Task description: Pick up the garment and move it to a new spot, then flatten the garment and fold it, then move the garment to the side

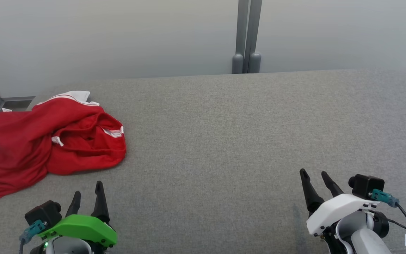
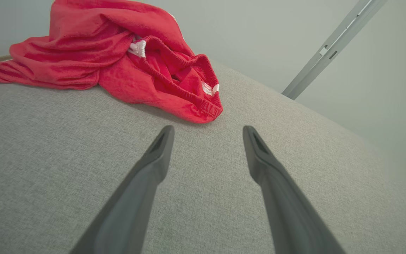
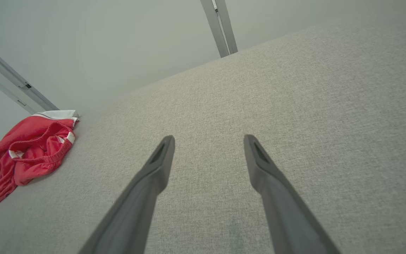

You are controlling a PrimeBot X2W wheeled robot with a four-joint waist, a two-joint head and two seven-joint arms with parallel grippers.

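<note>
The grey fabric-covered bench [image 1: 241, 141] spans the scene, and the crumpled red garment [image 1: 48, 141], with white trim and its elastic waistband gaping, lies heaped at the bench's far left, one part trailing over the left edge. The left pincer [image 1: 88, 188] hovers at the near left, just short of the garment's near hem, its two dark fingers spread apart and holding nothing. The right pincer [image 1: 313, 172] sits at the near right, well apart from the garment, likewise open and empty.
</note>
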